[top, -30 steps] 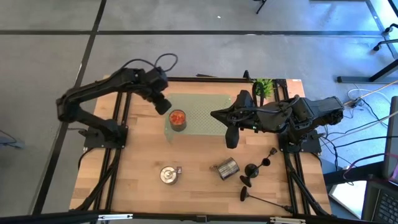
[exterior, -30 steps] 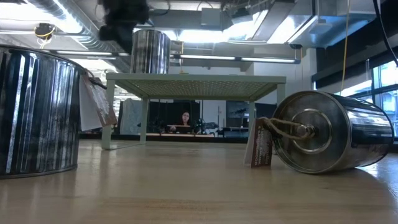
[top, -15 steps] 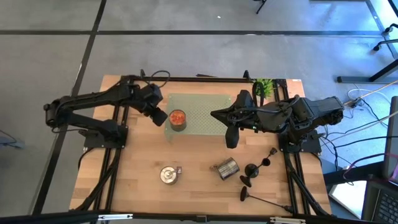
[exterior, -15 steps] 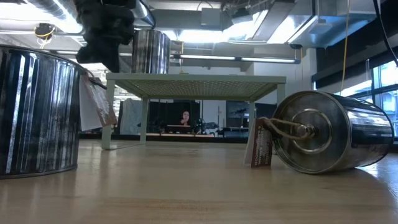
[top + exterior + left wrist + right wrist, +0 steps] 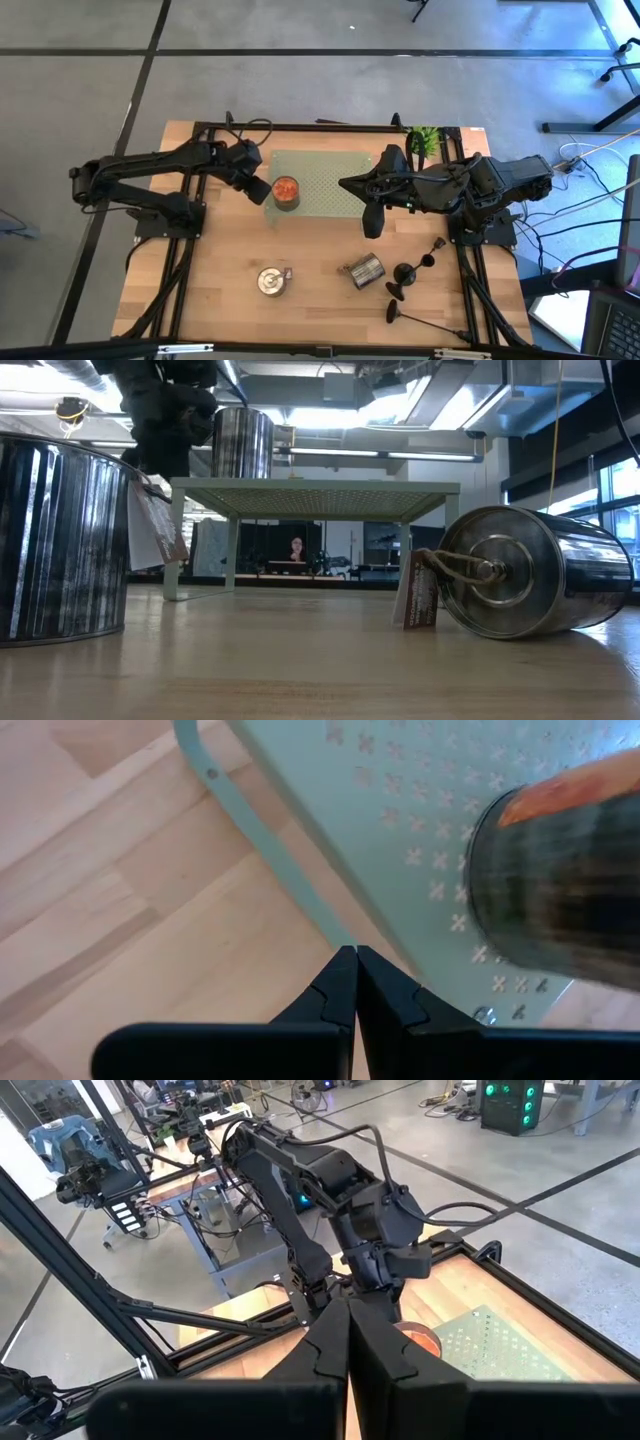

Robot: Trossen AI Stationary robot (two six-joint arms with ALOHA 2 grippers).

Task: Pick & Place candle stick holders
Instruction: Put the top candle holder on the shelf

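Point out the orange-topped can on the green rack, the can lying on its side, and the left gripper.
Orange-topped can (image 5: 285,190), high view, its orange top.
Can lying on its side (image 5: 365,269), high view, its silver wall.
Left gripper (image 5: 355,982), left wrist view, between its shut fingertips.

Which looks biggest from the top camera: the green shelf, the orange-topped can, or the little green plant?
1. Green shelf, clearly the biggest.
2. and 3. Orange-topped can standing on the shelf, and the green plant at the table's far edge: these two look about alike, so I won't rank them.
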